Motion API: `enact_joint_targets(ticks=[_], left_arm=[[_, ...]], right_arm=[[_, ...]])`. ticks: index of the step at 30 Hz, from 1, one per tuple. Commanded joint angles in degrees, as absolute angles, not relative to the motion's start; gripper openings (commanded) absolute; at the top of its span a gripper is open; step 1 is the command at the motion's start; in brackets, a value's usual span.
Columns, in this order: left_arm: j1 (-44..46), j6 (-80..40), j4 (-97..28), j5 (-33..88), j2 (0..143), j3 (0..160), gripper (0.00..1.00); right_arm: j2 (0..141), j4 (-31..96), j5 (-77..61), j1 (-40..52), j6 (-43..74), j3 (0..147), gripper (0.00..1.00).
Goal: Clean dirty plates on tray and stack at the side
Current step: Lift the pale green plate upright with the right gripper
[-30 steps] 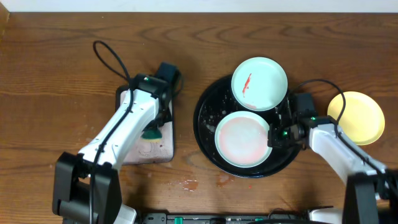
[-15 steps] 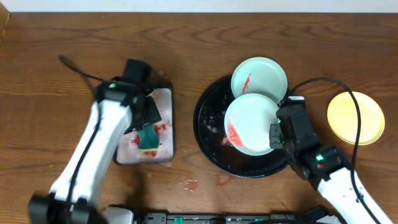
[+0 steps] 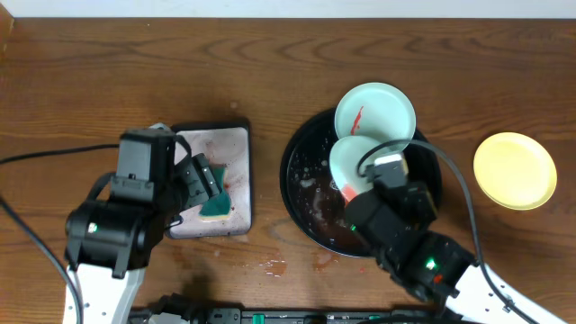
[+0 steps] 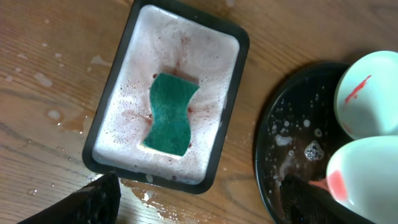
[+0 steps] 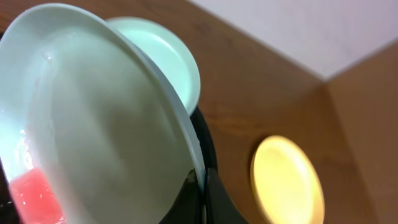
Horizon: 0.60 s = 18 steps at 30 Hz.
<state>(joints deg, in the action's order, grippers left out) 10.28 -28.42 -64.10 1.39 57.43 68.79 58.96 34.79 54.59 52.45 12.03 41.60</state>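
The right gripper (image 5: 200, 190) pinches the rim of the tilted mint plate (image 5: 93, 124), which has red sauce pooled at its low edge, and holds it up over the black tray (image 3: 301, 193). The streaked mint plate (image 3: 375, 110) rests at the tray's far rim. The yellow plate (image 3: 515, 170) lies on the table (image 3: 90, 81) to the right (well apart). The left gripper (image 4: 199, 193) hangs spread and empty above the sponge (image 4: 171, 115) — which lies in the foamy small tray (image 4: 205, 62).

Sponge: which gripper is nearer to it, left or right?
Left. The left gripper hovers over the small tray holding the sponge; the right gripper is away at the black tray, clamping a mint plate.
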Motion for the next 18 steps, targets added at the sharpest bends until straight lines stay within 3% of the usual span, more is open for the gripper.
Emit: enact_joint_targets(ticks=[1, 11, 18], left_arm=[[10.04, -27.88, -64.2, 1.52, 56.34, 69.23, 0.83], [10.04, -27.88, -64.2, 1.52, 57.19, 69.23, 0.83], [10.04, -27.88, -64.2, 1.52, 57.23, 69.23, 0.83]], right_arm=[[58.5, 32.58, 61.71, 57.52, 4.45, 42.02, 0.01], [58.52, 17.1, 73.47, 65.36, -20.88, 42.02, 0.01], [58.52, 14.09, 73.47, 66.46, -24.49, 42.0, 0.01]])
